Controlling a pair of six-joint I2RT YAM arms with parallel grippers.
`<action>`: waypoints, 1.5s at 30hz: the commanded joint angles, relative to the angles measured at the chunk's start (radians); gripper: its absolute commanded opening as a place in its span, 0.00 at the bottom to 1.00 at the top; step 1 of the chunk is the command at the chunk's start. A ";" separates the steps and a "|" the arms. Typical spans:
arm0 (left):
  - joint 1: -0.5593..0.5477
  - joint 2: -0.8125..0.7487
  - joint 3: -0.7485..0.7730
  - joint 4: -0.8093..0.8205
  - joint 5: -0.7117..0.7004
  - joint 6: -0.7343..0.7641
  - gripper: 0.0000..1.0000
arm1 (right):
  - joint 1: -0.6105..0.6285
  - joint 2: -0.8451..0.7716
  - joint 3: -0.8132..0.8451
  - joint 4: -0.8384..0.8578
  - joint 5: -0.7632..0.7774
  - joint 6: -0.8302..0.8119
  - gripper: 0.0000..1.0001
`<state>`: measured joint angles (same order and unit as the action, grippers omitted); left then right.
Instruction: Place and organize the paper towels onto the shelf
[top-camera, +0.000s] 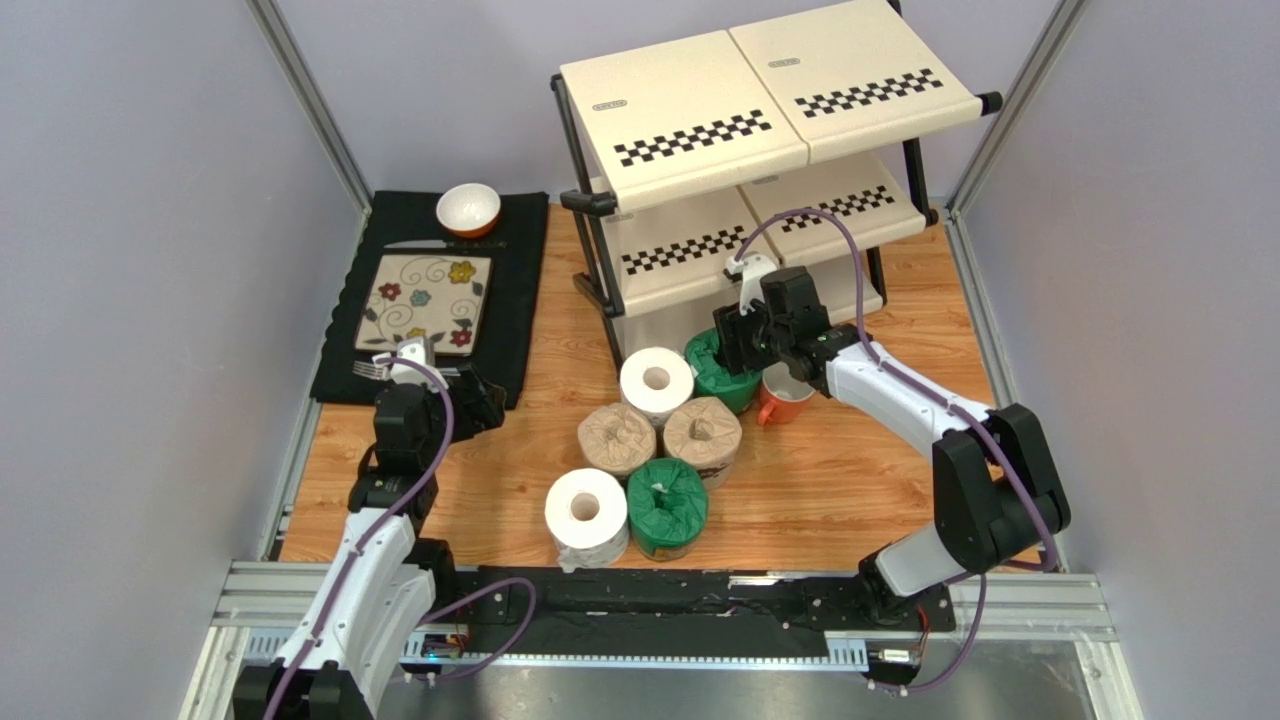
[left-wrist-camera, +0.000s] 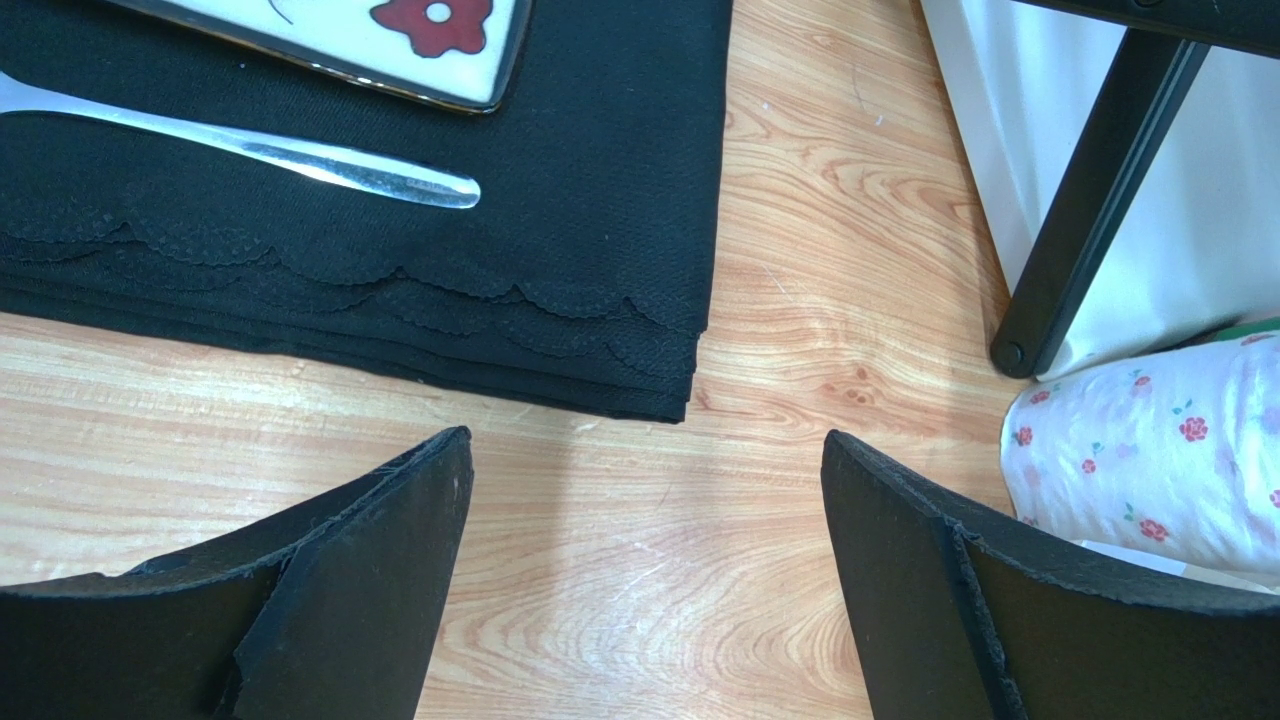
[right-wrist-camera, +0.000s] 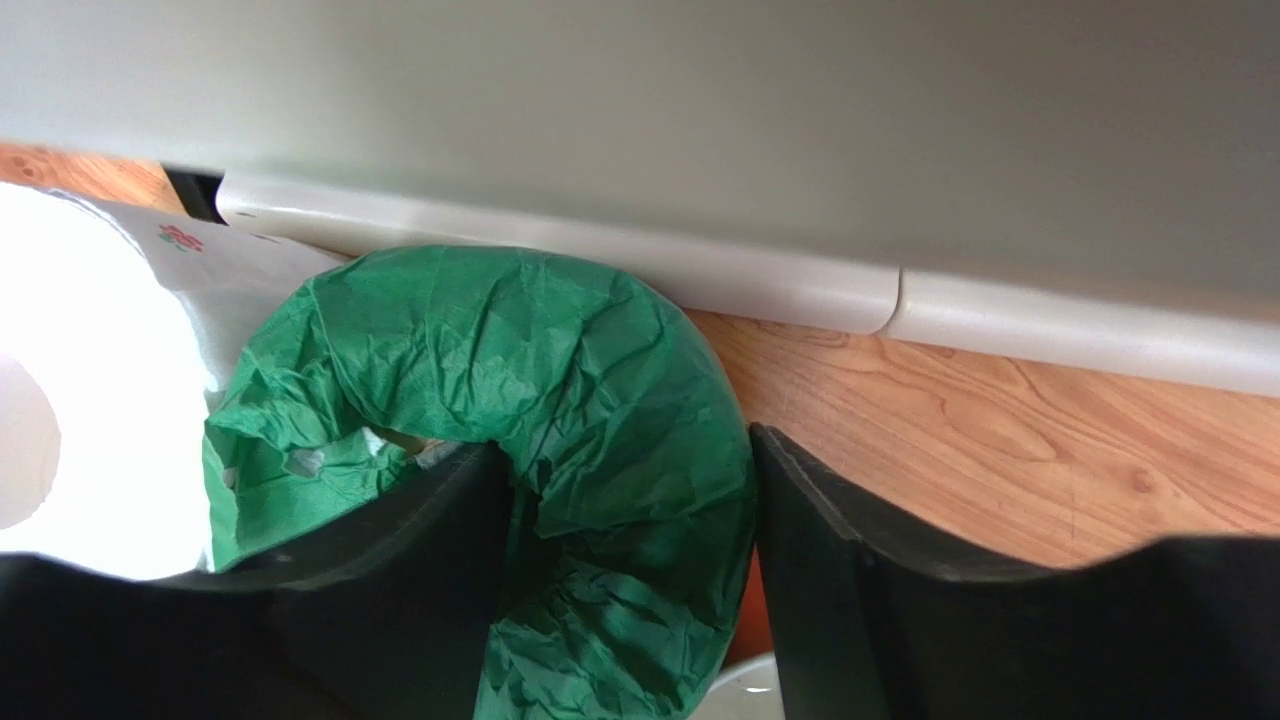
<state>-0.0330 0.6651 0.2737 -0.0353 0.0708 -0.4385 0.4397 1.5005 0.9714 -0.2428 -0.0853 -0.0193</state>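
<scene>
— Green-wrapped paper towel roll (right-wrist-camera: 496, 330): where?
— Upright on wooden counter (top-camera: 842, 480), at 6 o'clock of black-framed cream three-tier shelf (top-camera: 706, 120), just beside white flower-printed roll (top-camera: 657, 383) at 9 o'clock.
— Right gripper (right-wrist-camera: 624, 450)?
— Closing on that green roll's wall: one finger down the hollow core, the other outside against the crinkled wrap.
— Left gripper (left-wrist-camera: 643, 443)?
— Spread wide, holding nothing, above bare wood at 5 o'clock of black scalloped cloth placemat (left-wrist-camera: 601, 195).

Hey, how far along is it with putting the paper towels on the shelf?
Done: nothing; no roll shows on the shelf. In hand: right gripper is closing on the green roll beside it. Left: all six; the other five rolls sit clustered on the table, left gripper open.
</scene>
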 joint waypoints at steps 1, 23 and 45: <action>0.004 -0.002 0.001 0.009 0.007 0.018 0.94 | 0.013 0.009 0.021 -0.016 0.022 -0.005 0.56; 0.004 -0.013 0.016 -0.011 0.009 0.018 0.94 | 0.017 -0.373 0.004 -0.095 -0.025 0.108 0.38; 0.004 -0.009 0.030 -0.021 -0.005 0.012 0.94 | -0.016 -0.490 0.348 -0.254 0.504 0.266 0.25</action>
<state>-0.0330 0.6613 0.2737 -0.0601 0.0666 -0.4362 0.4450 0.9558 1.2308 -0.5423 0.2729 0.1921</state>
